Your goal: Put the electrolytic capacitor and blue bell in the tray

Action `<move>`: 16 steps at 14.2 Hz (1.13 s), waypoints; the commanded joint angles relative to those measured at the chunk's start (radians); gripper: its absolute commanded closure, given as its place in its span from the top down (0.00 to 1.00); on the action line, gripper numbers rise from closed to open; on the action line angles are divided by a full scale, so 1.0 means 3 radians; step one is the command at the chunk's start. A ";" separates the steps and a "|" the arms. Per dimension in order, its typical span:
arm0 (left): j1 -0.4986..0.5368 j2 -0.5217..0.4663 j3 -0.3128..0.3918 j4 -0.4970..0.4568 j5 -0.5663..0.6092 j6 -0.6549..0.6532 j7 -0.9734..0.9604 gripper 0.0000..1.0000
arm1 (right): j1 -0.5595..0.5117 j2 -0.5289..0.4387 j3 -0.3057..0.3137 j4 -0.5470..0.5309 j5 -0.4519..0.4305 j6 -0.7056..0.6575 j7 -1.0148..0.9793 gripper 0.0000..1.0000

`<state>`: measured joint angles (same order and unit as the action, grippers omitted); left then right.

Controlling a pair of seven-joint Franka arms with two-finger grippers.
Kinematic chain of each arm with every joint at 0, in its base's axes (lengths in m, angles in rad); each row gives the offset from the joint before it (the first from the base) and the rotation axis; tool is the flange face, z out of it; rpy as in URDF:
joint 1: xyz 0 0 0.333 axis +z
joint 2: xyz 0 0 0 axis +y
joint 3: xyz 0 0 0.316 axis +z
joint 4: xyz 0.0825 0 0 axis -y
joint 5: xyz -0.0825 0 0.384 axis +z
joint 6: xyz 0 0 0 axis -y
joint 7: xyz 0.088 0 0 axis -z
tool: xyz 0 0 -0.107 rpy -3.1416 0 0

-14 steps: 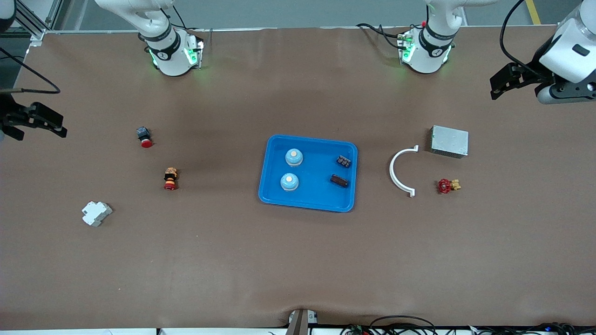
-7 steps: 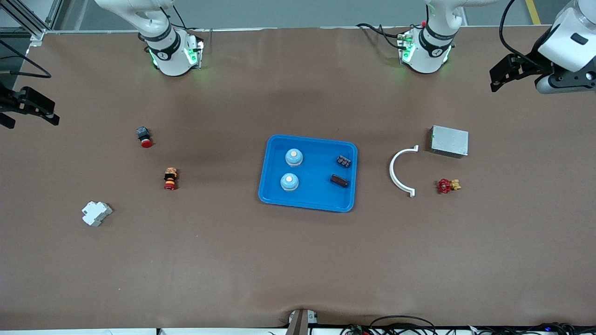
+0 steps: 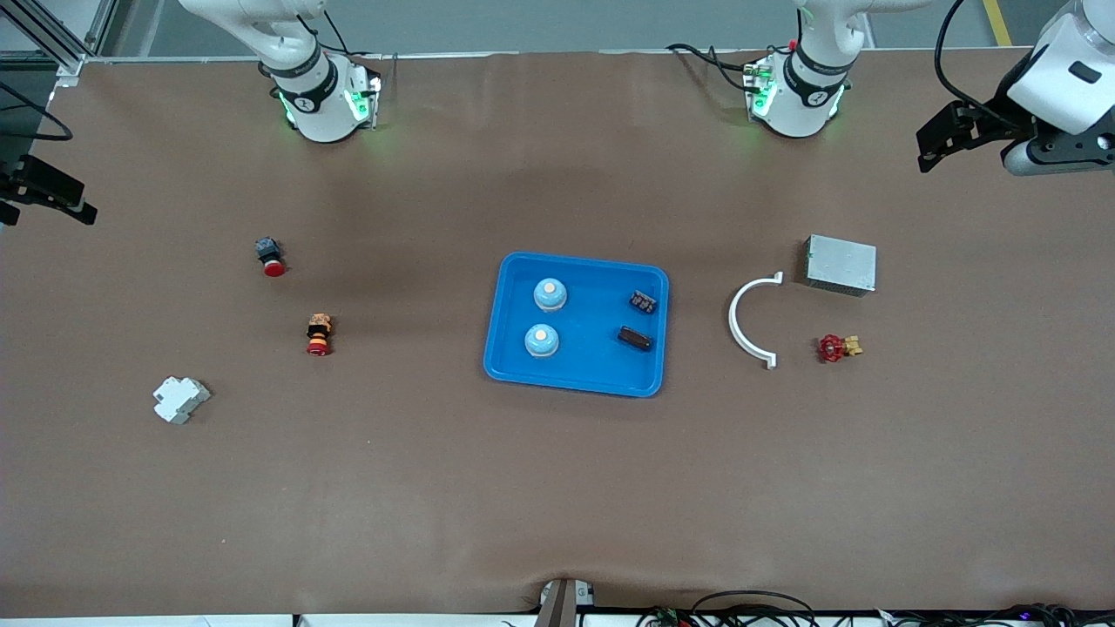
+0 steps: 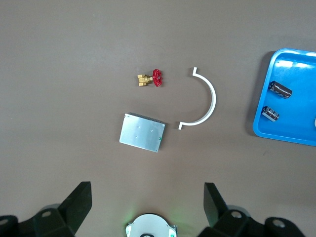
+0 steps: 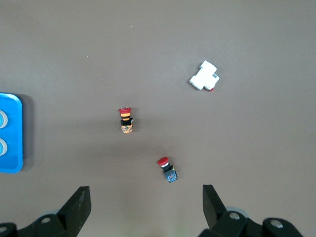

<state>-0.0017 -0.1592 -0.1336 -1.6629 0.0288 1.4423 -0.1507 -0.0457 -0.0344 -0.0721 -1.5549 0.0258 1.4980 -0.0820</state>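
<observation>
Both bells [image 3: 550, 294] and both capacitors [image 3: 635, 338] inside tray [image 3: 576, 383]. Left pincer [image 3: 945, 139] and right pincer [image 3: 39, 196] spread apart, empty, well off tray. Little risk left: only nudging the tray on any return.

The work surface was a wide table [image 3: 557, 488] covered edge to edge with matte brown sheeting. Past the table's edge by the arm bases ran a grey floor [image 3: 557, 22] with a yellow line [image 3: 997, 22] painted on it. An aluminium frame [image 3: 52, 35] stood at one corner. Black cables [image 3: 758, 605] lay along the edge nearest the front camera. Lighting was even and diffuse, with soft shadows.
</observation>
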 commanded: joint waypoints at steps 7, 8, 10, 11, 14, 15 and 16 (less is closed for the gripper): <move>-0.0010 0.0193 -0.0010 0.0281 -0.0081 -0.0001 0.0093 1.00 | -0.0042 -0.0054 0.0056 0.0034 0.0006 -0.0074 0.0115 1.00; -0.0015 0.0193 -0.0010 0.0287 -0.0076 0.0009 0.0088 1.00 | -0.0042 -0.0059 0.0056 0.0034 0.0006 -0.0069 0.0110 1.00; -0.0020 0.0193 -0.0010 0.0302 -0.0076 0.0019 0.0093 1.00 | -0.0042 -0.0059 0.0061 0.0034 -0.0009 -0.0064 0.0105 1.00; -0.0020 0.0193 -0.0010 0.0342 -0.0081 0.0019 0.0093 1.00 | -0.0042 -0.0059 0.0061 0.0039 -0.0014 -0.0044 0.0100 1.00; -0.0020 0.0193 -0.0010 0.0343 -0.0127 0.0019 0.0093 1.00 | -0.0027 -0.0059 0.0082 0.0039 -0.0137 -0.0023 0.0110 1.00; -0.0020 0.0198 -0.0010 0.0343 -0.0127 0.0019 0.0093 1.00 | -0.0027 -0.0059 0.0082 0.0039 -0.0137 -0.0023 0.0110 1.00; -0.0025 0.0224 -0.0010 0.0353 -0.0127 0.0019 0.0093 1.00 | -0.0027 -0.0059 0.0077 0.0039 -0.0132 -0.0028 0.0115 1.00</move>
<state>-0.0095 -0.1087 -0.1348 -1.5800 0.0087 1.4519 -0.1418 -0.0456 -0.0364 -0.0614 -1.5406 0.0010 1.4924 -0.0653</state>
